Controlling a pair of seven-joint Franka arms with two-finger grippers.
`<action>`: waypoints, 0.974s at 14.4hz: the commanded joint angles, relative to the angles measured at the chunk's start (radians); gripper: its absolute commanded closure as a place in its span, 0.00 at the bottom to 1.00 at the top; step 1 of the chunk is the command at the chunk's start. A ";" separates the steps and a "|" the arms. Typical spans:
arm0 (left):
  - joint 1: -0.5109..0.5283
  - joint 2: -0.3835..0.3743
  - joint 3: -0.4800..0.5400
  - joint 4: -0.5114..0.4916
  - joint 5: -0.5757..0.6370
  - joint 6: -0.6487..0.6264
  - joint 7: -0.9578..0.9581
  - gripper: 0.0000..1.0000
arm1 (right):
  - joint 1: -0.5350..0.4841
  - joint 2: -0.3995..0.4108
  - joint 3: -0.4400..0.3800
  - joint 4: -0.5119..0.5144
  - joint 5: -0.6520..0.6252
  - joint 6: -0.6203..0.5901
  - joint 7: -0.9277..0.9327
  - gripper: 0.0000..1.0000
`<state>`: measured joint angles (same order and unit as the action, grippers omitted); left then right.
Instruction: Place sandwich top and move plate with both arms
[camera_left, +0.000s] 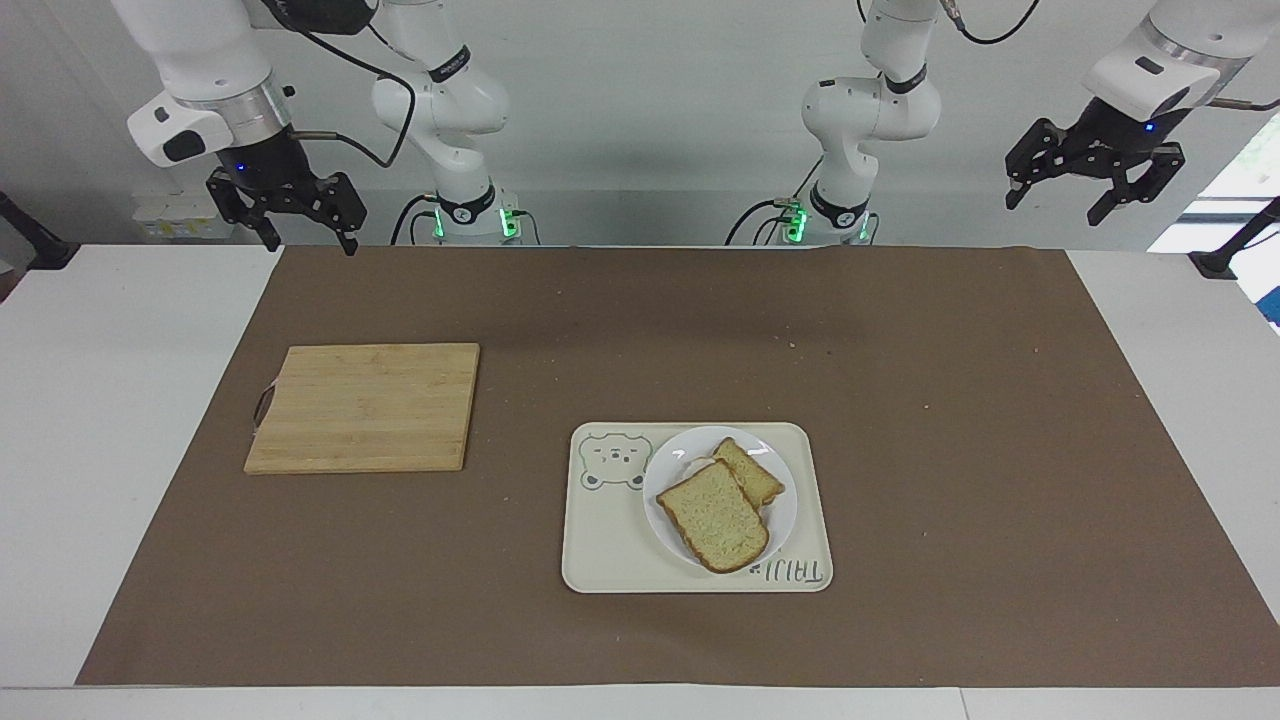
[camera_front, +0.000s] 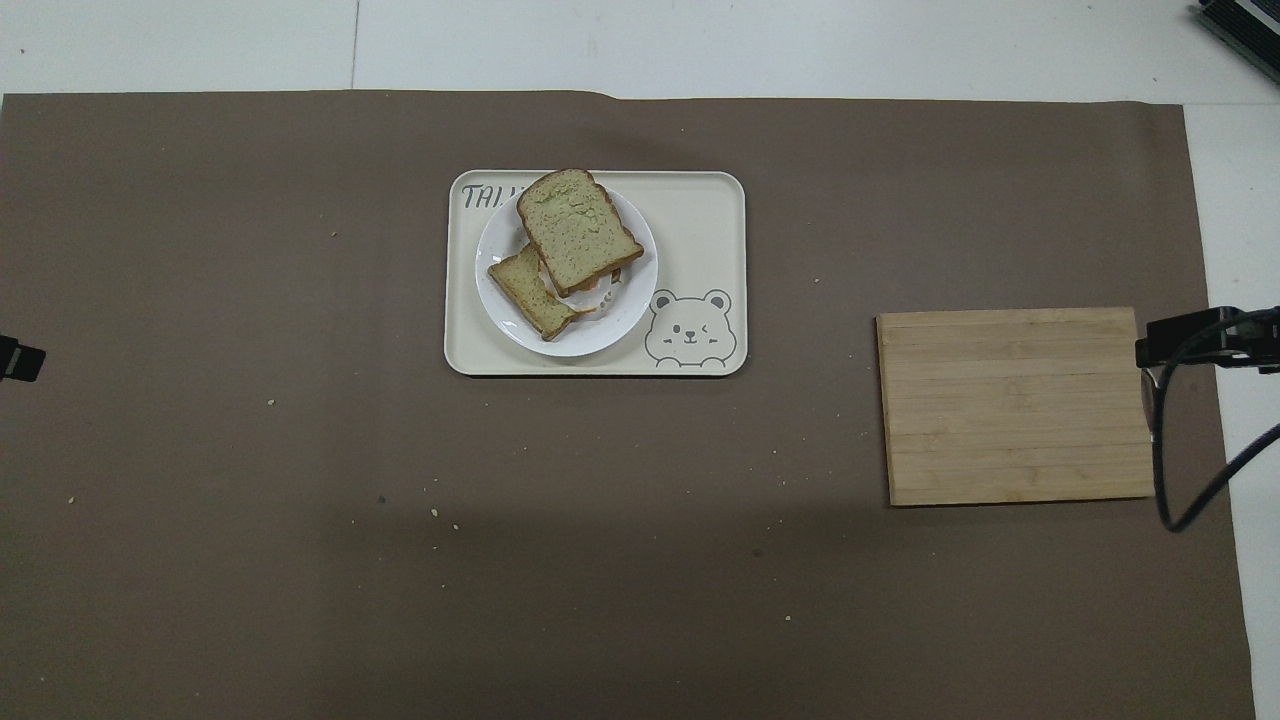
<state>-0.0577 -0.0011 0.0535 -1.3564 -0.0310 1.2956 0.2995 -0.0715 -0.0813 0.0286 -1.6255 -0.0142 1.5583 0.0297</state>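
Note:
The sandwich top (camera_left: 714, 516) (camera_front: 578, 230), a large pale speckled slice with a dark crust, lies on the round white plate (camera_left: 783, 519) (camera_front: 632, 305). It partly covers a smaller golden toasted slice (camera_left: 750, 472) (camera_front: 527, 292). The plate sits on a cream tray (camera_left: 600, 540) (camera_front: 710, 220) with a bear drawing. My left gripper (camera_left: 1094, 188) is open and empty, raised above the left arm's end of the table about midway between the front and back edges. My right gripper (camera_left: 298, 226) is open and empty, raised above the right arm's end and waits there.
A bamboo cutting board (camera_left: 365, 406) (camera_front: 1015, 404) lies on the brown mat (camera_left: 960, 400) toward the right arm's end, nearer to the robots than the tray. Crumbs dot the mat. A black cable (camera_front: 1190, 500) hangs beside the board in the overhead view.

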 joint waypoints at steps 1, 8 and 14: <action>0.094 -0.031 -0.102 -0.038 0.023 -0.013 -0.013 0.00 | -0.011 -0.008 -0.001 0.001 0.002 -0.018 -0.028 0.00; 0.096 -0.005 -0.093 -0.012 0.029 -0.002 -0.020 0.00 | -0.011 -0.008 -0.001 0.001 0.002 -0.026 -0.031 0.00; 0.095 -0.007 -0.096 -0.012 0.052 0.018 -0.128 0.00 | -0.011 -0.008 -0.003 0.001 0.002 -0.026 -0.031 0.00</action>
<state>0.0236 0.0001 -0.0276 -1.3625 -0.0032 1.2993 0.2025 -0.0719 -0.0814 0.0263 -1.6255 -0.0142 1.5486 0.0297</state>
